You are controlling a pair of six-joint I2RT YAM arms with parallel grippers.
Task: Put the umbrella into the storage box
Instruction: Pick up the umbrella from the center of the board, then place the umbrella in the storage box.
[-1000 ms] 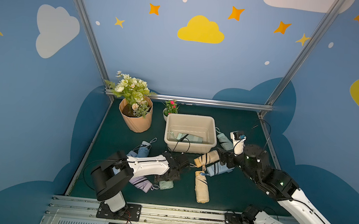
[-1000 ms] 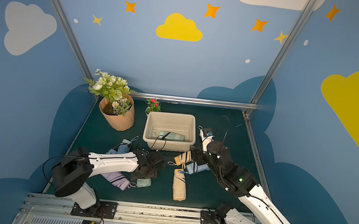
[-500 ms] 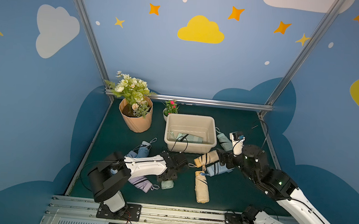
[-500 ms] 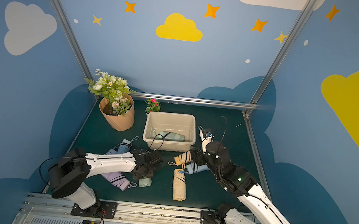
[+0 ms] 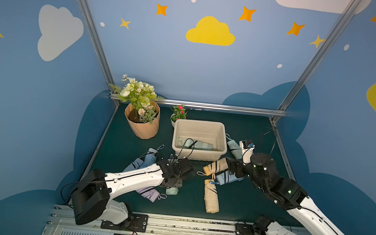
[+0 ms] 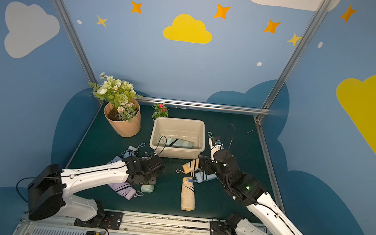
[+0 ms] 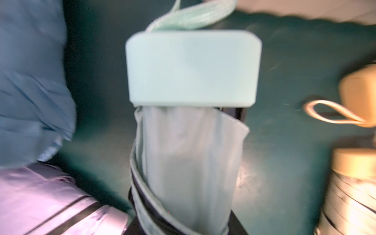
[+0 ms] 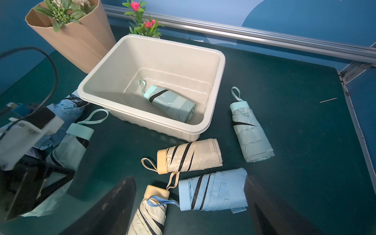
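Observation:
The beige storage box (image 5: 200,124) stands mid-table with one mint umbrella (image 8: 169,102) lying inside. My left gripper (image 7: 186,219) is shut on another mint-green folded umbrella (image 7: 191,67), gripping its fabric body; its cap and strap point away from the wrist. In both top views the left wrist covers most of this umbrella, and only its end (image 5: 172,190) (image 6: 147,187) shows. My right gripper (image 8: 188,183) hangs open over a light blue umbrella (image 8: 215,190) and holds nothing. In a top view it (image 5: 229,170) is just right of the box's front corner.
Loose folded umbrellas lie around: two beige ones (image 5: 216,166) (image 5: 211,199), a mint one (image 8: 251,132) right of the box, a lilac one (image 5: 149,193) and a blue one (image 5: 150,159) under the left arm. A tan flower pot (image 5: 142,125) and a small plant (image 5: 179,113) stand behind.
My left gripper has closed onto the mint umbrella and risen a little. The right arm has barely moved.

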